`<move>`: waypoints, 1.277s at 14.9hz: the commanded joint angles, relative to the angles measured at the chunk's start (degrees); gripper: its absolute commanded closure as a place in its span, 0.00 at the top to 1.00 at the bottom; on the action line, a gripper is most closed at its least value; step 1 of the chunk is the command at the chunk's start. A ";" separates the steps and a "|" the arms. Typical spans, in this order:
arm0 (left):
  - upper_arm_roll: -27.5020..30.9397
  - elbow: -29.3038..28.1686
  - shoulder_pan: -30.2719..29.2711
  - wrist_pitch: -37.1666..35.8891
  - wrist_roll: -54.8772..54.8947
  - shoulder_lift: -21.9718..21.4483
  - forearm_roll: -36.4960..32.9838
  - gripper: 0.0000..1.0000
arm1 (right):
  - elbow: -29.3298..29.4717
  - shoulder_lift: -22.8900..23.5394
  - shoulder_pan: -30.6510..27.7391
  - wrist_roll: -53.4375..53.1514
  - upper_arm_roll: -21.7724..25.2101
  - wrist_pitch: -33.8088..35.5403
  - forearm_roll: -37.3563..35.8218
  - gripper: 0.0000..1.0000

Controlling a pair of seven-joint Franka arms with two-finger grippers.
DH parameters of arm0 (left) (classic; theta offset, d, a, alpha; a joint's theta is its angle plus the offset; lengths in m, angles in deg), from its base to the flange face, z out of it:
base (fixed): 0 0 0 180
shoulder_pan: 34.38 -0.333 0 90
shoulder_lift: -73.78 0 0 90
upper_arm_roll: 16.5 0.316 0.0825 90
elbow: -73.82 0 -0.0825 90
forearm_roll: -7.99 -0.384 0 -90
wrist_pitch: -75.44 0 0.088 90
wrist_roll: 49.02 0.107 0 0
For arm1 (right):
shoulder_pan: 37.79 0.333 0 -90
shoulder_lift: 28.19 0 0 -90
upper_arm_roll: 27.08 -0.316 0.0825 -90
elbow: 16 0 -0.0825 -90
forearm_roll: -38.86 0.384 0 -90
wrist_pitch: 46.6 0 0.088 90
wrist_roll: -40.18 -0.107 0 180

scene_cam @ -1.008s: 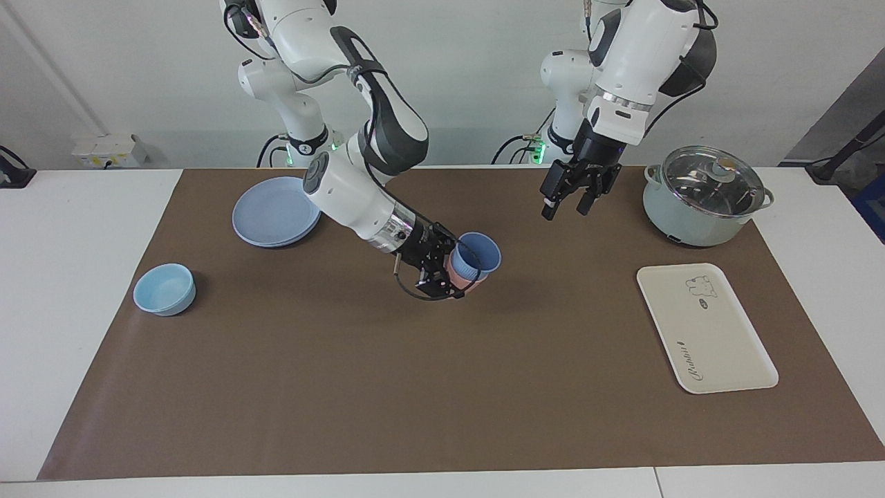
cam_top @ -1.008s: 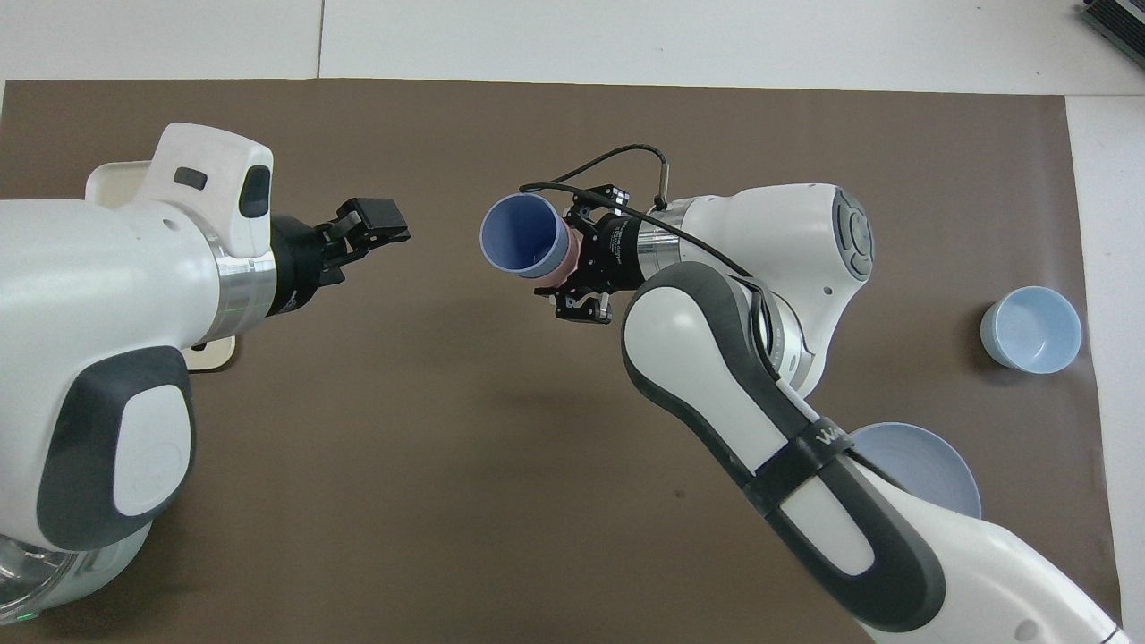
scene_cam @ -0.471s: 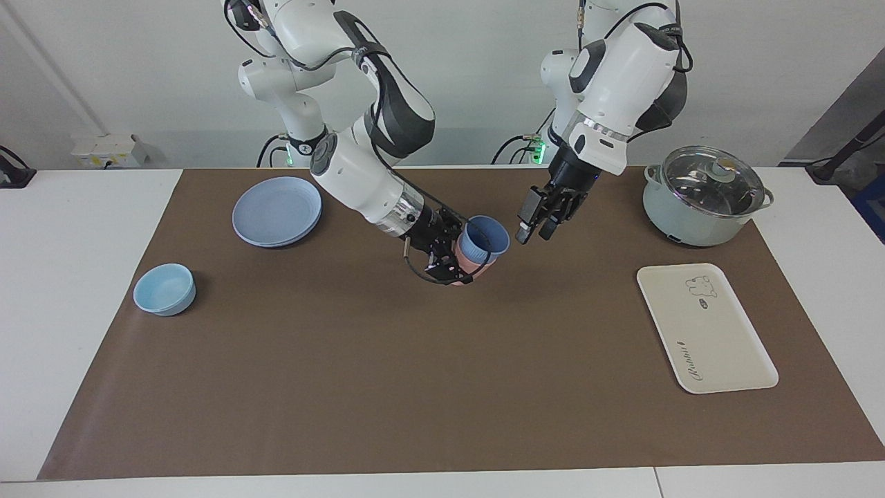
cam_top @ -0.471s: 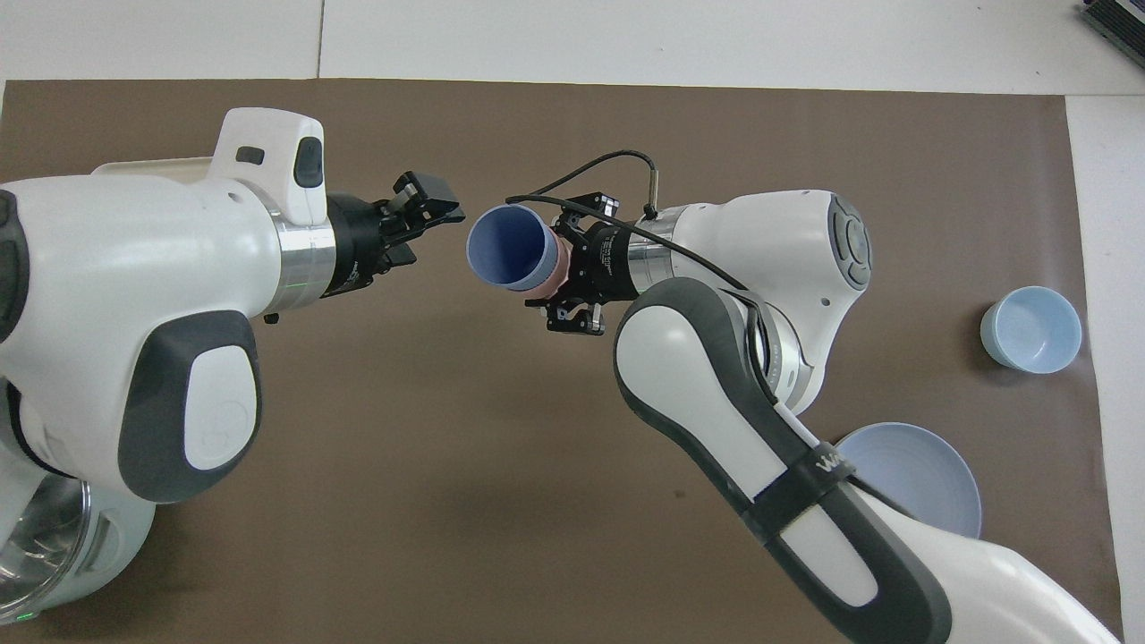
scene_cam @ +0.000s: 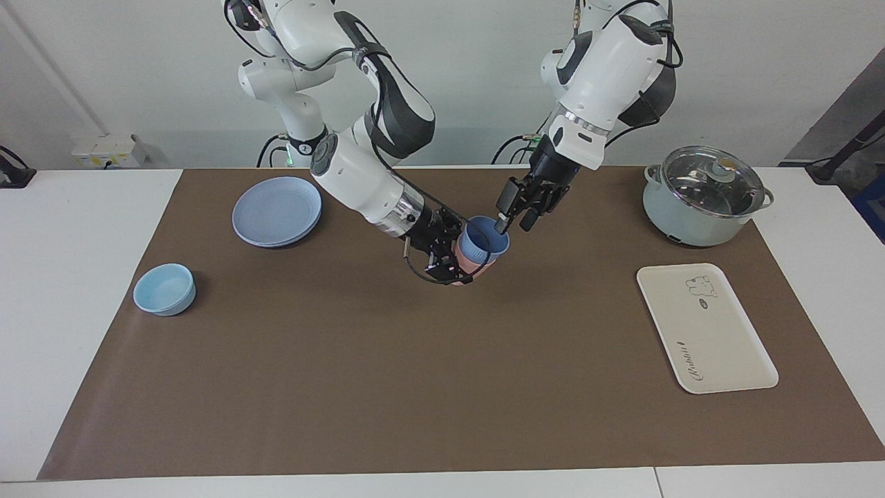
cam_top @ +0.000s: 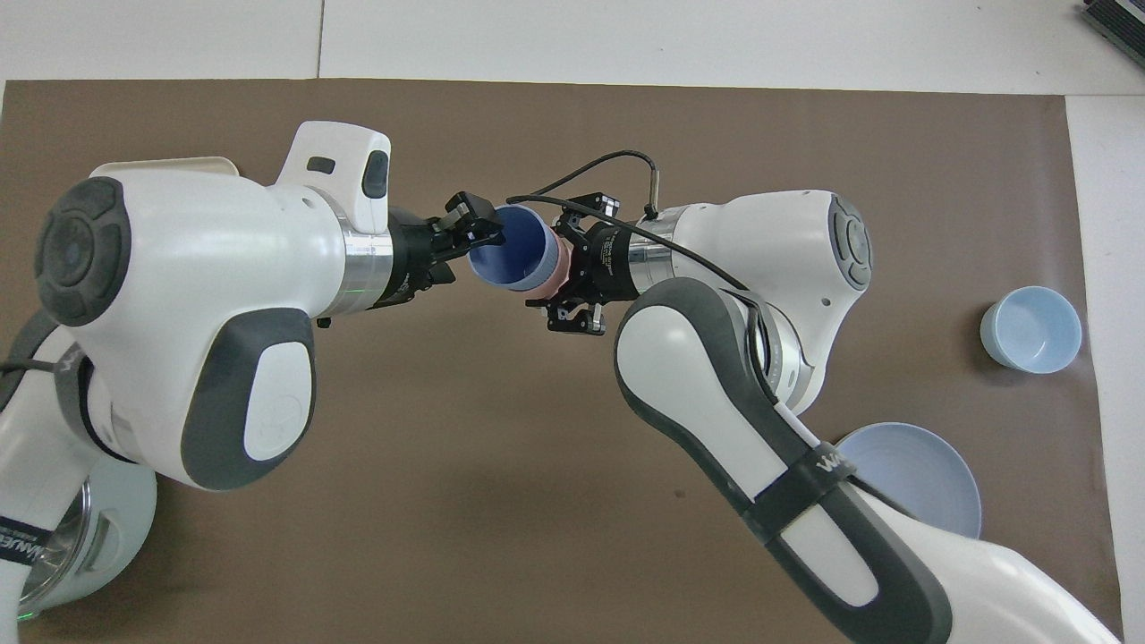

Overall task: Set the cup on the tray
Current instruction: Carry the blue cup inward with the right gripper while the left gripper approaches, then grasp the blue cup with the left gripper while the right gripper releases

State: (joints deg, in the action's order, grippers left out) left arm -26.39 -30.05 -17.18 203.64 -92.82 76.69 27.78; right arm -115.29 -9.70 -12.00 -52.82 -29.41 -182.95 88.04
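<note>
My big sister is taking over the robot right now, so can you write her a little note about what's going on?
Right gripper: shut on the pink cup, held tilted in the air over the mat, with the blue cup nested inside it.
Left gripper: open, at the blue cup's rim, one finger at the mouth; not yet closed on it.
Tray: flat on the mat toward the left arm's end, nothing on it.
Done: stacked cups lifted and presented.
Left: left gripper grips the blue cup, pulls it free, sets it on the tray.
</note>
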 commanded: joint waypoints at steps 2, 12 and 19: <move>0.93 0.86 1.96 -1.20 -0.23 0.43 0.42 0.37 | -1.51 -1.88 -0.12 -1.66 0.21 0.57 -1.90 0.00; 1.10 3.92 1.35 -5.04 -0.32 1.14 0.33 0.00 | -1.51 -1.88 -0.12 -1.66 0.21 0.57 -1.99 0.00; 1.80 10.95 1.35 -18.22 -2.25 -0.71 -0.81 0.00 | -1.34 -1.71 -0.65 -1.57 0.21 0.48 -2.17 0.00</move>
State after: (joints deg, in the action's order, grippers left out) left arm -24.60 -21.86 -16.15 191.63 -93.49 77.06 27.37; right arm -115.64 -10.27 -11.92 -52.82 -29.02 -182.71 88.00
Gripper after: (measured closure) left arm 0.956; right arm 0.194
